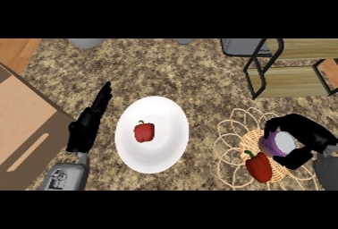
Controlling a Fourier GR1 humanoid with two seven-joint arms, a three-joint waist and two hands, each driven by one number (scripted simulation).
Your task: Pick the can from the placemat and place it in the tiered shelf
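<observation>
Ok, head view only. Landmark: the placemat [232, 134], a woven wicker round at the lower right of the counter [171, 76].

Right hand [305, 136] is over the placemat, fingers and thumb curled round the can [279, 143]. The can shows purple sides and a pale top, and it's tilted toward the camera. It's on or just above the mat; can't tell whether it's lifted clear.

A red pepper [259, 166] lies on the placemat, just below the can and close to the thumb side of the hand.

The shelf [290, 67] stands beyond the placemat, toward the top right, with wooden tiers in a dark frame. Nothing on the visible tiers.

Left of the placemat is a white plate [153, 134] with a second, smaller pepper [144, 131] on it. Further left, the left hand [92, 118] rests with fingers straight and together, holding nothing. A cardboard box [26, 129] sits at the far left edge.

Progress: the grasp looks made, so roughly the first third is done. Still to do: lift, carry up and away to the shelf, set down on a tier, release. Watch the pepper while lifting.
</observation>
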